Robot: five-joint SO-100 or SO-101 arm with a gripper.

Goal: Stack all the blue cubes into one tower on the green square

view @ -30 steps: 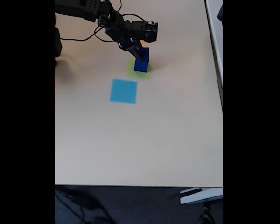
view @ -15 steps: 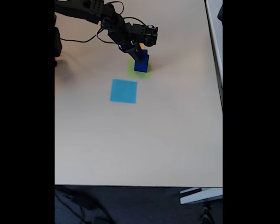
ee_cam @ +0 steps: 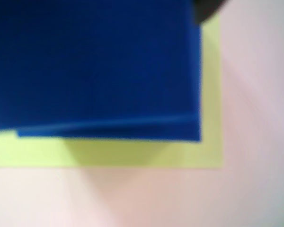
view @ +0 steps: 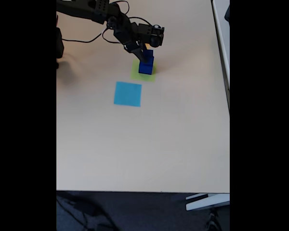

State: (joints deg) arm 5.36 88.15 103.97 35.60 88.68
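Note:
The blue cubes (view: pixel 146 65) stand as a small tower on the green square (view: pixel 136 74) at the far side of the table in the fixed view. My gripper (view: pixel 143 52) hangs right at the tower's top, its dark fingers merging with the top cube, so I cannot make out how its jaws stand. In the wrist view a blurred blue cube (ee_cam: pixel 94 66) looms very close, with the green square (ee_cam: pixel 132 153) showing below and to its right. A dark bit sits at the top right corner.
A light-blue square patch (view: pixel 127 94) lies just in front of the tower. A sliver of orange (view: pixel 147 45) peeks out behind the gripper. The beige table (view: pixel 144 144) stretches toward the near edge, and cables trail at the back left.
The wrist has shifted slightly to the right and farther back above the tower. The tower has stayed in place on the green square.

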